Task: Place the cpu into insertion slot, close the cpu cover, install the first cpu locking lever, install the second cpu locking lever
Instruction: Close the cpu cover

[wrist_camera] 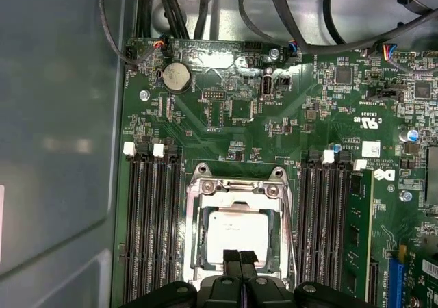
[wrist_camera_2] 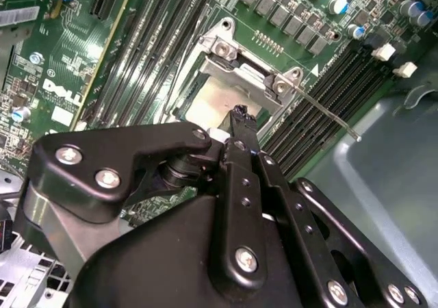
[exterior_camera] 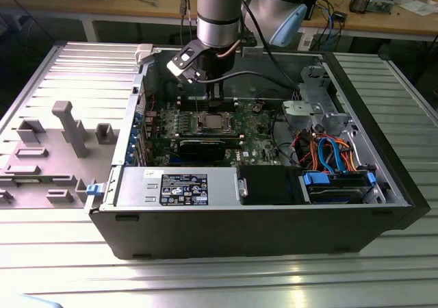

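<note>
Inside the open black desktop computer case (exterior_camera: 239,226), which lies on a ribbed aluminium table (exterior_camera: 205,280), the silver-grey robot arm (exterior_camera: 217,14) reaches down over the green motherboard (wrist_camera: 226,123). The black two-fingered gripper (wrist_camera: 239,257) hangs over one edge of the socket. In the first wrist view its fingertips are pressed together with nothing between them, just over the edge of the flat square cpu (wrist_camera: 236,231) with its dull silver metal top; whether they touch it cannot be told. The cpu lies seated in the square insertion slot (wrist_camera: 204,239), whose dark rim shows just around the chip. The thin silvery-grey hinged metal cpu cover (wrist_camera: 236,187) lies down around the cpu, which shows through its large square window; whether the cover is pressed fully flat cannot be told. In the second wrist view a thin bare-metal locking lever (wrist_camera_2: 328,118) sticks out from one corner of the socket, slanting across the long black memory slots (wrist_camera_2: 328,89) toward the grey case floor, and it looks unlatched. The memory slots flank the socket on both sides. A round silver coin cell battery (wrist_camera: 176,77) sits on the motherboard well apart from the socket. Grey plastic fixtures (exterior_camera: 68,126) stand on the table beside the case, at the exterior view's left
</note>
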